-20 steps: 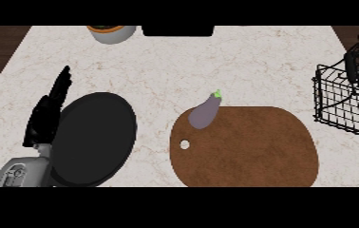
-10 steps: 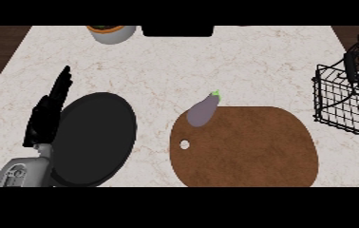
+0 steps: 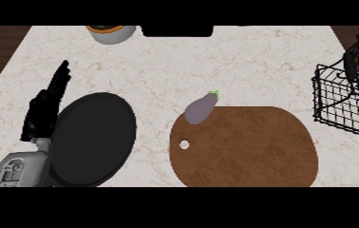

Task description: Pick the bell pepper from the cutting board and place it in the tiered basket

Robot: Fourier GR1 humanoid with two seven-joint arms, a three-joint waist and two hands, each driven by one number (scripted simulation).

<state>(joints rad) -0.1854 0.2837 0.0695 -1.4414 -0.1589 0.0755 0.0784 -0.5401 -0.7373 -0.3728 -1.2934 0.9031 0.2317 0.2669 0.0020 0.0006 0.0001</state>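
Observation:
A brown cutting board (image 3: 245, 148) lies on the pale marble counter, right of centre. A purple eggplant (image 3: 201, 108) with a small green stem rests tilted across the board's upper left rim; no bell pepper shows. The black wire tiered basket (image 3: 335, 99) stands at the right edge, partly cut off. My left hand (image 3: 43, 112) is at the far left, fingers straight and pointing up, holding nothing and well apart from the eggplant. My right hand does not show.
A round black plate (image 3: 91, 139) lies just right of my left hand. A pale grey plant pot with an orange rim and dark soil stands at the back left. A black object (image 3: 176, 31) sits at the back edge.

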